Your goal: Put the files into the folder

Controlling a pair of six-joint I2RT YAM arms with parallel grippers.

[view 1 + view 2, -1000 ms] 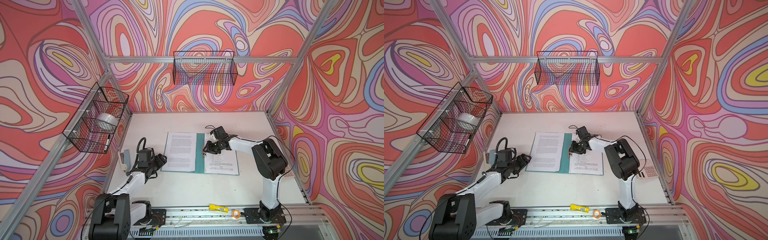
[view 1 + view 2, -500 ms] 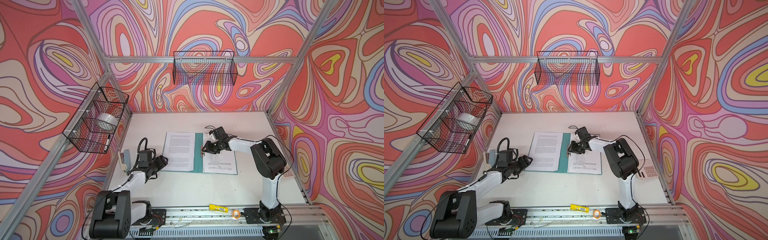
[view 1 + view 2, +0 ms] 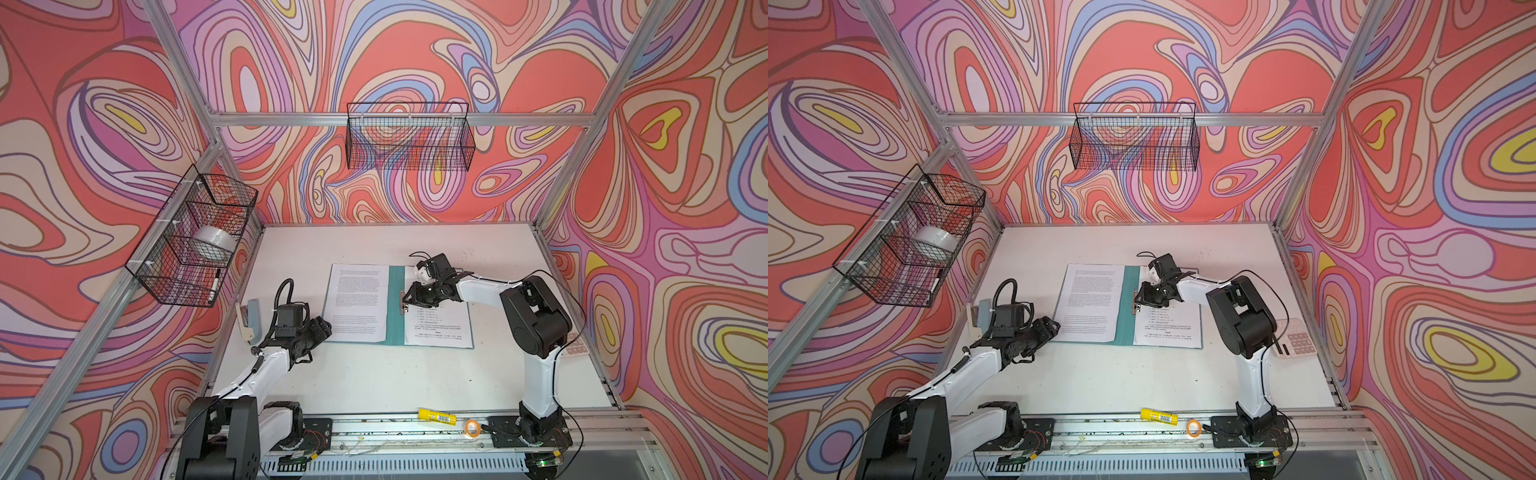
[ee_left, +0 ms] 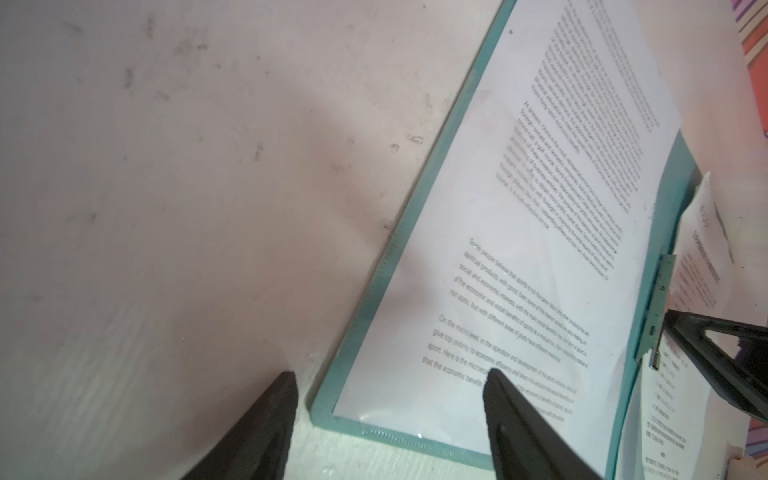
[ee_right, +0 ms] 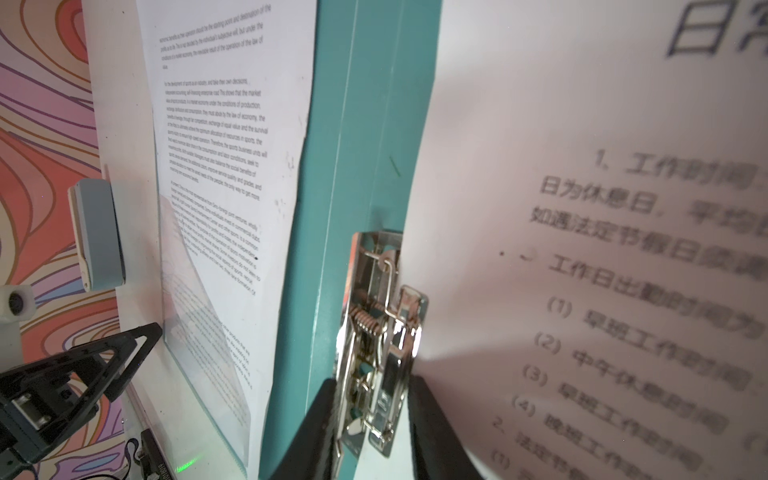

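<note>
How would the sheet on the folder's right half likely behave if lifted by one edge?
Probably floppy: the sheet bows up beside the clip rather than lying flat. Likely light, being thin paper, so a lifted edge would curl, not raise it whole. Pushed, it may slide on the smooth folder.

Left arm point(image 3: 270, 361) and right arm point(image 3: 538, 374) — white links, black joints, looping black cables; fingers point(image 4: 523, 436) black, perhaps ribbed.

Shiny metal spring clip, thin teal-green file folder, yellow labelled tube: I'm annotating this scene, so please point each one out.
Shiny metal spring clip point(image 5: 366, 326): right wrist view, on its coil spring.
Thin teal-green file folder point(image 3: 395, 316): in a top view, on its bare spine strip.
Yellow labelled tube point(image 3: 436, 414): in a top view, mid-barrel.
</note>
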